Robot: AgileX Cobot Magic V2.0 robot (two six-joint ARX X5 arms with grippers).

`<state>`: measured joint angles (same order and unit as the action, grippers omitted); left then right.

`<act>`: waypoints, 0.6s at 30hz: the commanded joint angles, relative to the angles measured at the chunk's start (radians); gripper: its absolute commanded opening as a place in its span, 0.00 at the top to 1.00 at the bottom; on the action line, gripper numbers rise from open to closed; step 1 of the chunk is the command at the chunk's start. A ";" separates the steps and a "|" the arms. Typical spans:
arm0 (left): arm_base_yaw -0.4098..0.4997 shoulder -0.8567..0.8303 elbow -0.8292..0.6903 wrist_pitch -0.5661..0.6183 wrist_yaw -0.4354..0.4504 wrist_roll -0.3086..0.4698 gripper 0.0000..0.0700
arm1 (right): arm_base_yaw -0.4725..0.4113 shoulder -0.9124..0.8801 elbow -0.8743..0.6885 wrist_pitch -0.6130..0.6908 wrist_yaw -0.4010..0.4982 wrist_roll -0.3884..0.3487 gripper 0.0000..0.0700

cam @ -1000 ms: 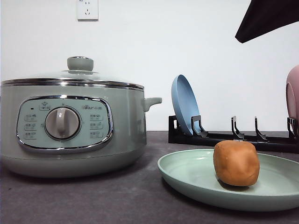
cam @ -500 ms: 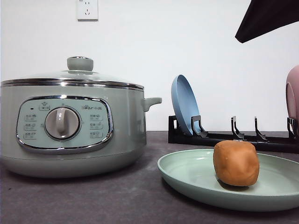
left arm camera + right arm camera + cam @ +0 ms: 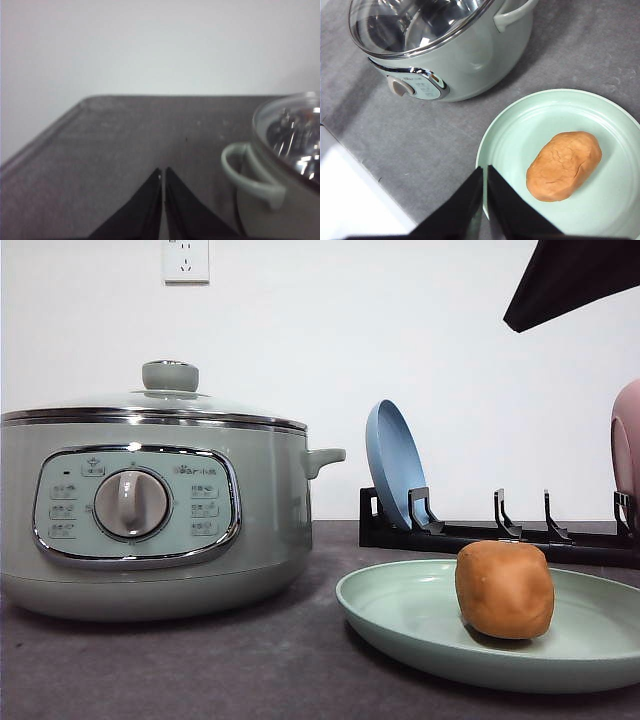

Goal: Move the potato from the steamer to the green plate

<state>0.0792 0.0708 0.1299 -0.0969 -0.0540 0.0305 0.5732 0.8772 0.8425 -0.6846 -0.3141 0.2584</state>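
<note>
Potato (image 3: 505, 590), a smooth orange-brown matte lump, lies inside the wide, shallow pale mint-green plate (image 3: 400, 615), resting on the plate's floor and apart from the large round sage-green electric steamer (image 3: 150, 515) that stands beside the plate. From the front the potato looks nearly as tall as it is broad, a blunt rounded block. The right wrist view (image 3: 564, 166) tells more: the lump is an elongated oval lying flat, its long axis running slantwise across the plate (image 3: 520, 130), one long side toward the steamer-side rim. That view also looks down through the steamer's (image 3: 465, 55) glass lid onto a shiny metal interior, while the front view shows the chrome-framed panel, the dial and the lid's green knob (lid seated on the pot). A black dish rack (image 3: 500, 535) behind the plate holds an upright blue plate (image 3: 395, 462).

The right gripper (image 3: 484, 170) hangs over the plate's rim beside the potato, its dark fingers pressed nearly together and holding nothing. The left gripper (image 3: 163, 172), likewise closed to a thin slit and empty, sits above the grey table (image 3: 125, 135) next to the steamer's side handle (image 3: 245, 172)
</note>
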 commanded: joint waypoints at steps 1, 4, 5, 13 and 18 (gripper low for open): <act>0.002 -0.015 -0.013 0.009 -0.002 -0.017 1.00 | 0.006 0.003 0.016 0.007 0.000 -0.009 1.00; 0.002 -0.035 -0.042 0.007 -0.002 -0.017 1.00 | 0.006 0.003 0.016 0.007 0.000 -0.009 1.00; 0.002 -0.041 -0.053 0.007 -0.003 -0.017 1.00 | 0.006 0.003 0.016 0.007 0.000 -0.009 1.00; 0.002 -0.068 -0.110 -0.019 -0.003 -0.016 1.00 | 0.006 0.003 0.016 0.007 0.000 -0.009 1.00; 0.001 -0.068 -0.118 -0.084 -0.003 -0.017 1.00 | 0.006 0.003 0.016 0.007 0.000 -0.009 1.00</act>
<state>0.0792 0.0054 0.0326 -0.1778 -0.0540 0.0153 0.5732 0.8772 0.8425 -0.6843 -0.3141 0.2584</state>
